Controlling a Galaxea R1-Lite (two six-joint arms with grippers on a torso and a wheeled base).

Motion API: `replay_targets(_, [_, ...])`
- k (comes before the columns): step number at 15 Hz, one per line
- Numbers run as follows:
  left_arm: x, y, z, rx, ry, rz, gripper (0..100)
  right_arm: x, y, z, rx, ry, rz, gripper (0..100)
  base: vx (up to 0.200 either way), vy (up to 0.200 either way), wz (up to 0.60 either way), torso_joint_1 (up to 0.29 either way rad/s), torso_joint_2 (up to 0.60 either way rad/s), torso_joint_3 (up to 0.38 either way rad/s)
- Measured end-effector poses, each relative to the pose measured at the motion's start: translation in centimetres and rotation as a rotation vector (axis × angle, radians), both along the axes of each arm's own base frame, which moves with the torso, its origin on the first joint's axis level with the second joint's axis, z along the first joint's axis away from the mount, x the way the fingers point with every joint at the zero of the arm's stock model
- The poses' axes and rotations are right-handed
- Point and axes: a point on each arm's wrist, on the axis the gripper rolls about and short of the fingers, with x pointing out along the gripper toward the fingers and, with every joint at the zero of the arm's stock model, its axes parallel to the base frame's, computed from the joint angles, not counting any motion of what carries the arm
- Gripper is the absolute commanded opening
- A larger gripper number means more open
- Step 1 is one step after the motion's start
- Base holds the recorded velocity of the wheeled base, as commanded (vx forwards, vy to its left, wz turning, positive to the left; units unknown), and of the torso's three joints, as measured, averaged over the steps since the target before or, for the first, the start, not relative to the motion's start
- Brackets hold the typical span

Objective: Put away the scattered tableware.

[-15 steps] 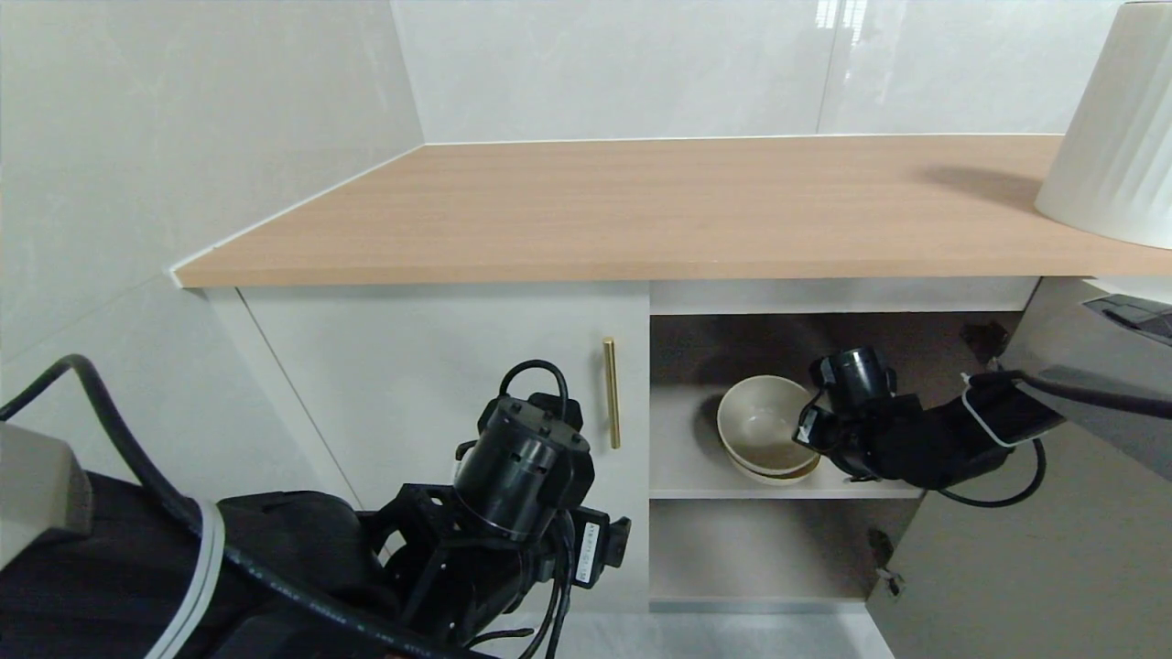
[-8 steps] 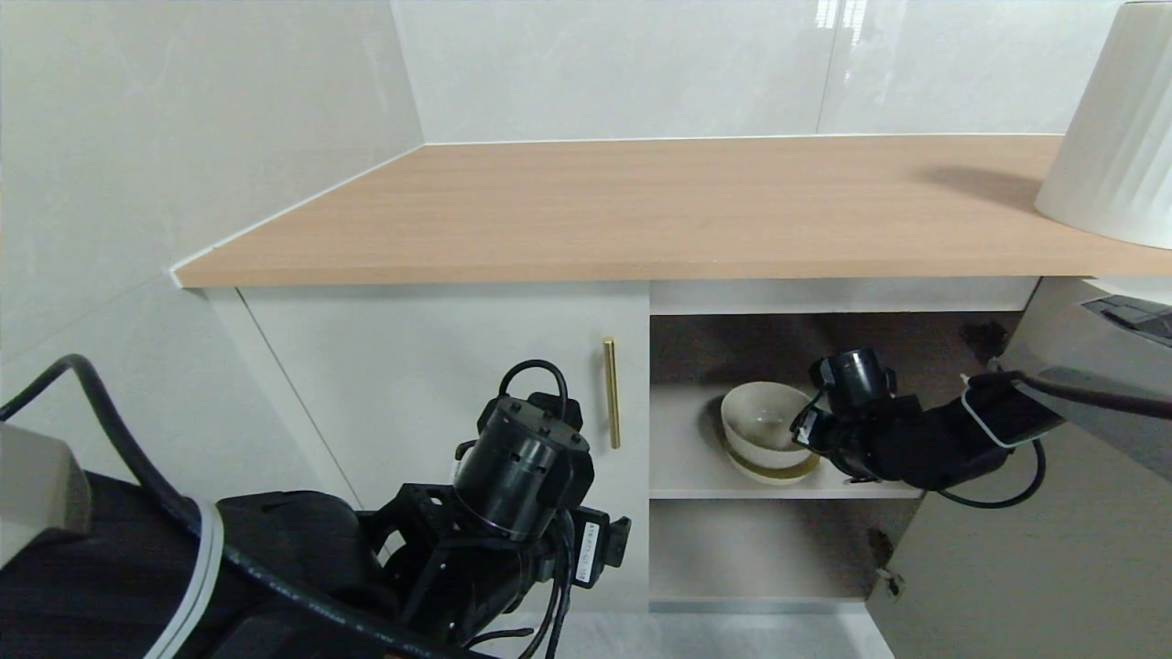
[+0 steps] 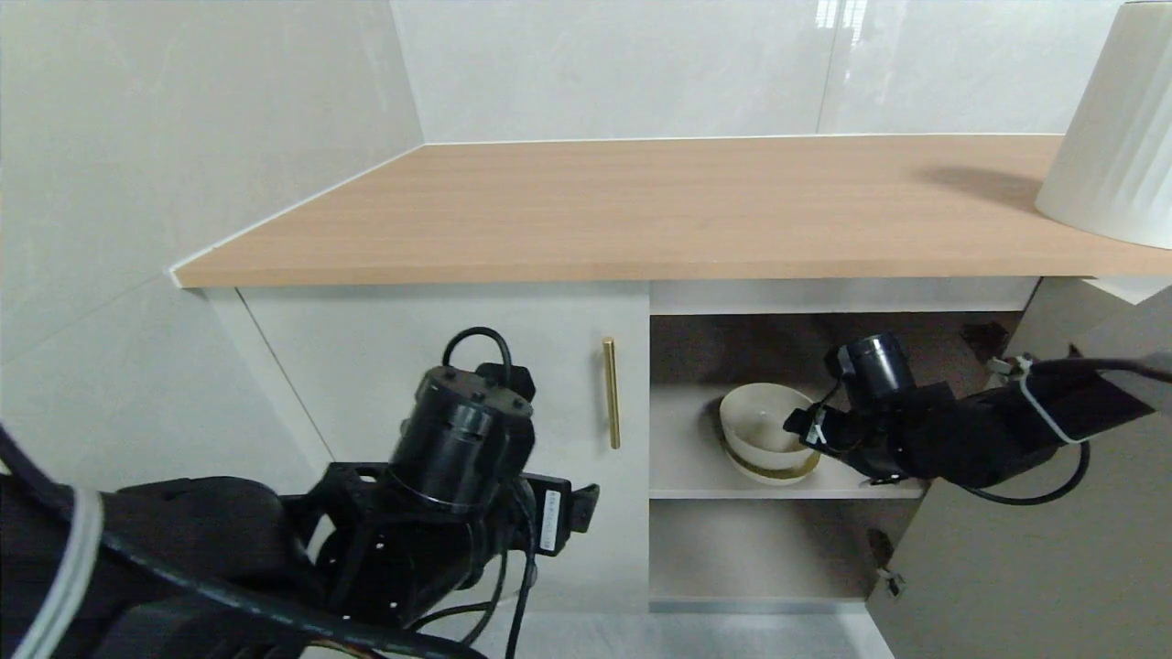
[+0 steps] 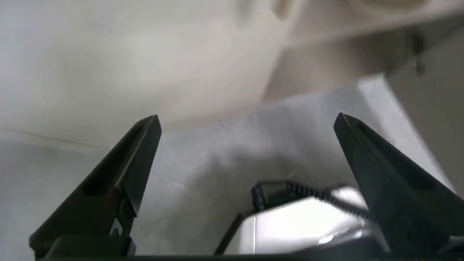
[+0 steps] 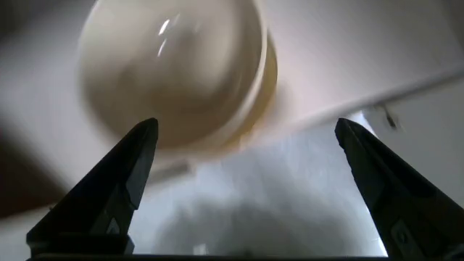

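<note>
Bowl [image 3: 762, 430] stacked on a dish [image 3: 776, 475] for storage.
Your right gripper [image 5: 244, 129], fingers spread, sat at its 3 o'clock, seemingly clear of it; left gripper [image 4: 248, 123] hung low, also spread.

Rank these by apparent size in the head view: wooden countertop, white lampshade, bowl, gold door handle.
Largest to smallest: wooden countertop, white lampshade (partly cut off by the frame), bowl, gold door handle.

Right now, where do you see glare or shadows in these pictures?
Head view: bright glare streaks on the glossy wall tile; the lampshade throws a soft shadow on the countertop; the cabinet's back wall behind the bowl lies dim. Right wrist view: a small glint inside the bowl, the right end effector a dark silhouette.
</note>
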Motion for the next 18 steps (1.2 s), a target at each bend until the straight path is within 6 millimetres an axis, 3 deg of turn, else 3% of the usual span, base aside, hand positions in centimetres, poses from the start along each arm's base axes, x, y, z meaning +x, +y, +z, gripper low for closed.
replay_targets(4, [-2.8, 4.4, 3.6, -0.060, -0.100, 0.030, 100, -6.1, -0.8, 4.6, -0.029, 0.085, 0.131, 100, 0.000, 0.000, 0.00, 0.000, 0.00, 0.000])
replay_targets(7, [-6.2, 7.9, 4.9, -0.077, -0.098, -0.002, 100, -11.2, -2.4, 5.4, -0.085, 0.117, 0.236, 100, 0.000, 0.000, 0.00, 0.000, 0.00, 0.000])
replay_targets(10, [-7.8, 9.8, 5.1, -0.082, -0.084, 0.005, 100, -15.2, -2.0, 6.0, -0.098, 0.099, 0.356, 100, 0.000, 0.000, 0.00, 0.000, 0.00, 0.000])
replay_targets(15, [-7.9, 10.0, 5.2, -0.085, -0.089, 0.010, 100, -16.6, -1.6, 6.8, -0.093, 0.059, 0.404, 100, 0.000, 0.000, 0.00, 0.000, 0.00, 0.000])
replay_targets(18, [-7.7, 9.8, 4.9, -0.077, -0.077, 0.011, 100, -16.7, -1.6, 6.9, -0.094, 0.051, 0.403, 100, -0.200, 0.000, 0.00, 0.009, 0.00, -0.002])
